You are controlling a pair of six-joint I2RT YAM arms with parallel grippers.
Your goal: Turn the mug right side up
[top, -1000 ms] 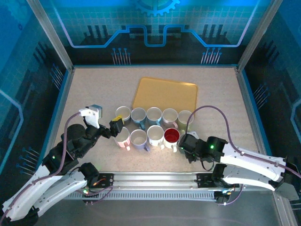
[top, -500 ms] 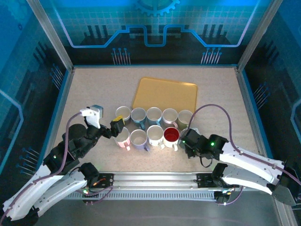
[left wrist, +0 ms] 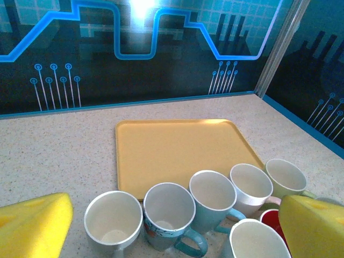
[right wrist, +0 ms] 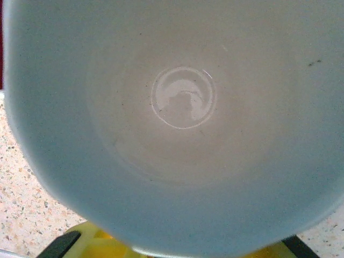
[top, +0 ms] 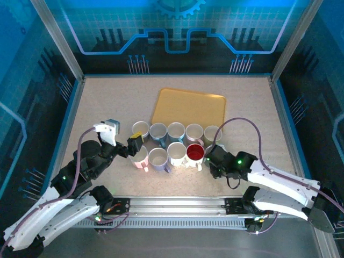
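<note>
1. Left gripper [left wrist: 176, 207]: jaws spread wide, holding nothing, at the left end of the mug rows [top: 176, 131].
2. Yellow tray [top: 188, 107]: just behind the rows.
3. Mug [right wrist: 183, 107]: at the right gripper [top: 211, 159], just right of the red mug [top: 195, 153]. Mouth faces the wrist camera, long axis along that sightline.
4. Right fingers [right wrist: 102, 247]: just below the rim; can't tell if they grip.

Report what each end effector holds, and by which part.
The left end effector, open, holds nothing. The right end effector is at the rim of a mug; whether it grips cannot be told.
</note>
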